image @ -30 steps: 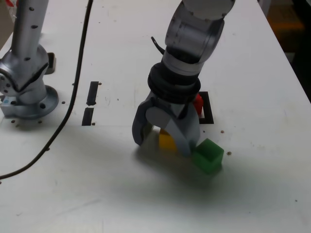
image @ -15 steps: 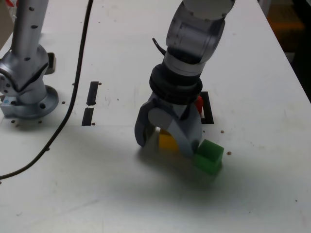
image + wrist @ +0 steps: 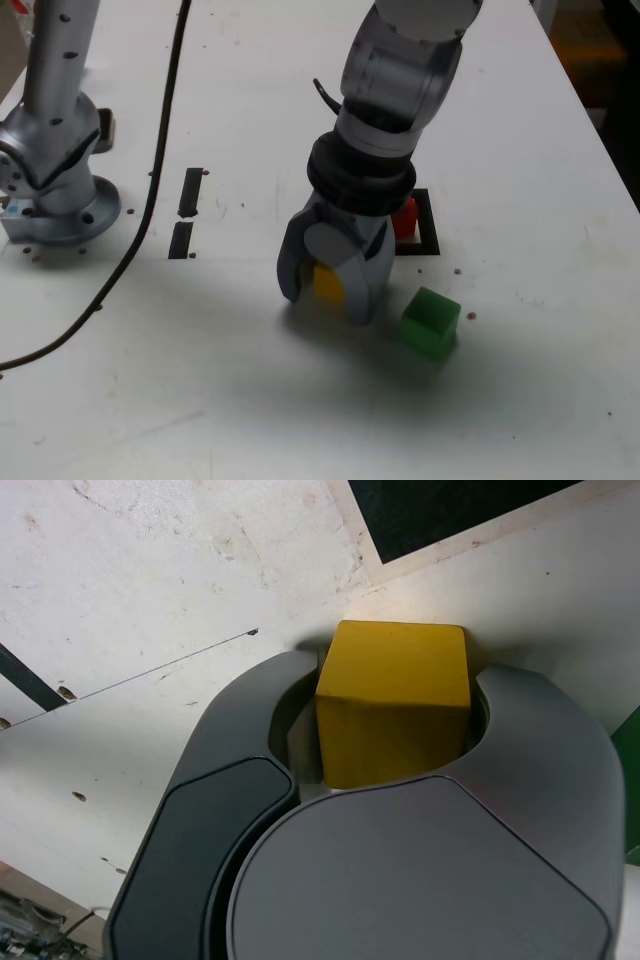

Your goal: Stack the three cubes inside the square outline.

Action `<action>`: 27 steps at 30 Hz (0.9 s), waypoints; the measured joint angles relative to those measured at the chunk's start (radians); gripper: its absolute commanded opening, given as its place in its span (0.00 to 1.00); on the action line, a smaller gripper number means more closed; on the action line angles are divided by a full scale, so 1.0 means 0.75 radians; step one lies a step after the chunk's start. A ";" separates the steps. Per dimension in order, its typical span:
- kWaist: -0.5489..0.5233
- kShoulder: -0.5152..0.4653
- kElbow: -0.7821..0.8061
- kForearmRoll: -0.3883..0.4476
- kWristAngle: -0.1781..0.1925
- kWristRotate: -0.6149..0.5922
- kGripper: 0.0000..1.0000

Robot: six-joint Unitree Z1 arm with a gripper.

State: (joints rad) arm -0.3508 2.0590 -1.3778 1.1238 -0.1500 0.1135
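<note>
Yellow cube (image 3: 328, 284) sits on white table (image 3: 250, 400), clamped between jaws of gripper (image 3: 326, 290). Arm reaches steeply down, wrist near vertical. Red cube (image 3: 405, 216) inside square outline (image 3: 429, 236) behind gripper. Green cube (image 3: 431, 322) just beside, exterior view's right.

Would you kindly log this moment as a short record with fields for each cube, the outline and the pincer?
yellow cube: on the table, between the two fingers of the pincer, which have closed in against it
red cube: inside the square outline, partly hidden by the arm
green cube: free on the table, at the exterior view's right of the pincer
stack: not yet started
</note>
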 measured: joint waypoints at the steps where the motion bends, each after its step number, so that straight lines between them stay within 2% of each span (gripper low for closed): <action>1: 0.000 0.000 0.000 -0.001 0.000 0.000 0.20; 7: 0.000 -0.019 0.003 -0.005 0.020 -0.015 0.20; 14: 0.000 -0.126 0.013 0.060 0.080 -0.085 0.20; 27: 0.002 -0.186 -0.083 0.165 0.105 -0.106 0.20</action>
State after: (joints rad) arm -0.3493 1.9192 -1.4399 1.2472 -0.0709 0.0338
